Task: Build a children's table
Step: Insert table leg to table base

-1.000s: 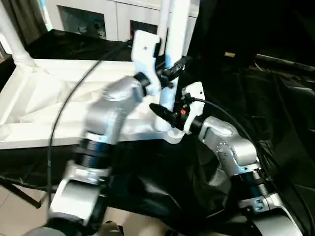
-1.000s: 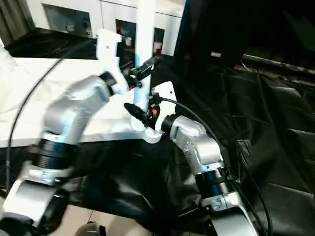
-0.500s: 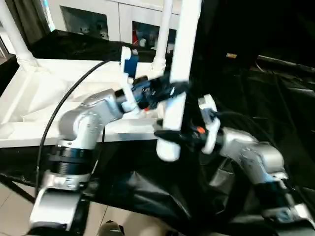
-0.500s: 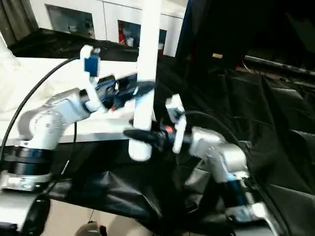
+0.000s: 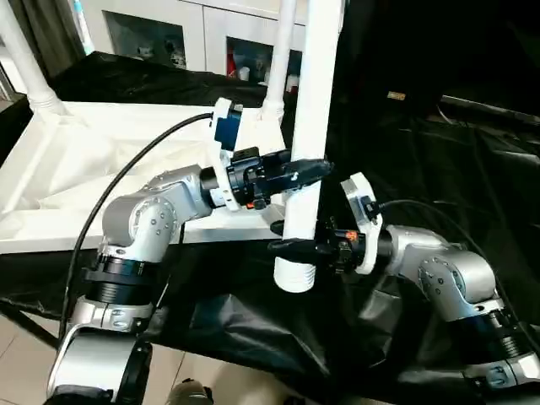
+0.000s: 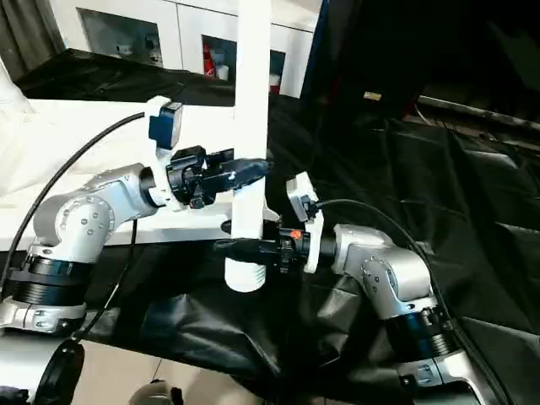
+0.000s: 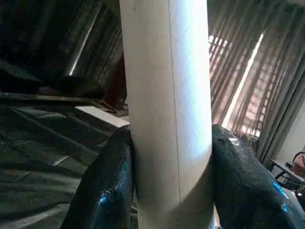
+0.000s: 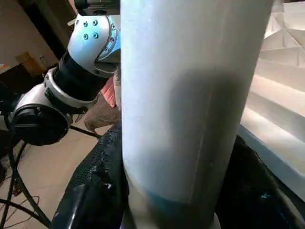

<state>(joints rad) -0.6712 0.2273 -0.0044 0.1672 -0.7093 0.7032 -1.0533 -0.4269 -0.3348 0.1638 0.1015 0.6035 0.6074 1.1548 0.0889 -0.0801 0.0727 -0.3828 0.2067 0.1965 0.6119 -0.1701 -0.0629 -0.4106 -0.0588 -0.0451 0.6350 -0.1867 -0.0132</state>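
Observation:
The white tabletop (image 5: pixel 93 160) lies underside up on the black-draped work table. One white leg (image 5: pixel 24 63) stands in its far left corner, and another leg (image 5: pixel 282 51) stands at its far right corner. A third leg (image 5: pixel 314 93) hangs upright just in front of the tabletop's near right corner, its lower end (image 5: pixel 294 275) off the surface. My left gripper (image 5: pixel 314 167) is shut on this leg at mid-height, with black fingers (image 7: pixel 107 181) pressed against both sides. My right gripper (image 5: pixel 292 245) is shut on it lower down, near the end, and its fingers (image 8: pixel 102 186) hug the tube (image 8: pixel 190 95).
Black cloth (image 5: pixel 439 143) covers the work table to the right and hangs over its front edge. White cabinets with glass doors (image 5: pixel 160 38) stand behind. A black cable (image 5: pixel 126 173) loops from my left wrist over the tabletop. Floor (image 5: pixel 17 346) shows at the lower left.
The held leg has come away from the tabletop's near right corner toward me and now hangs upright before its edge. Both arms swung with it. The camera barely shifted.

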